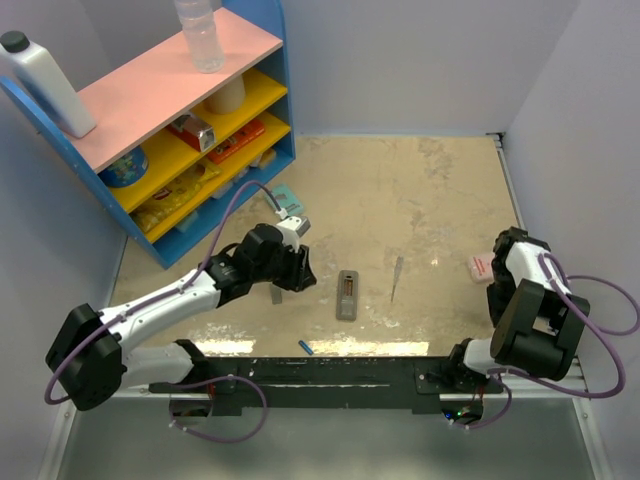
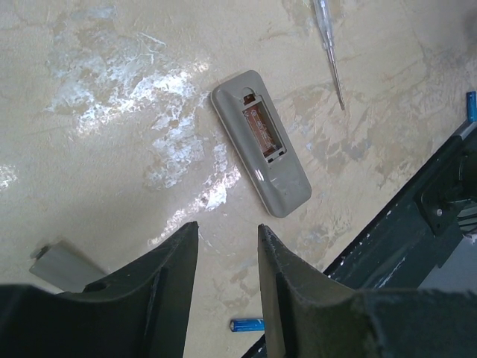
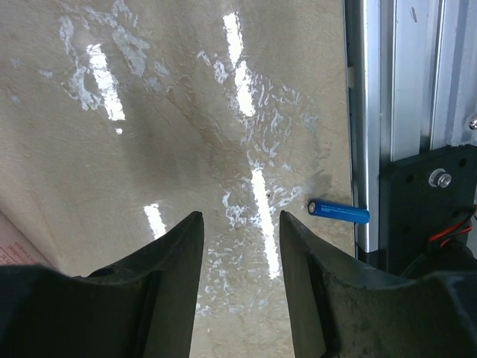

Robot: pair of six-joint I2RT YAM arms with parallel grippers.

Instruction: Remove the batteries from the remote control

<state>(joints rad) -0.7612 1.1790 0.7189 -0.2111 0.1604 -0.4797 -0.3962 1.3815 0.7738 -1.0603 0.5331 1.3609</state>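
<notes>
The grey remote control (image 1: pixel 347 294) lies face down mid-table with its compartment open; the left wrist view (image 2: pixel 261 142) shows a brownish recess with no blue in it. One blue battery (image 1: pixel 306 347) lies by the front rail and also shows in the left wrist view (image 2: pixel 246 325). Another blue battery (image 3: pixel 339 212) lies beside the metal rail; a blue end (image 2: pixel 471 104) shows at the left wrist view's right edge. My left gripper (image 1: pixel 300 272) (image 2: pixel 229 225) hangs open and empty just left of the remote. My right gripper (image 1: pixel 503 262) (image 3: pixel 241 214) is open and empty over bare table.
A thin grey stick (image 1: pixel 396 278) lies right of the remote. A grey cover piece (image 2: pixel 63 267) lies left of my left gripper. A pink packet (image 1: pixel 481 266) sits by the right gripper. A teal box (image 1: pixel 285 197) and a blue shelf (image 1: pixel 160 120) stand at the back left.
</notes>
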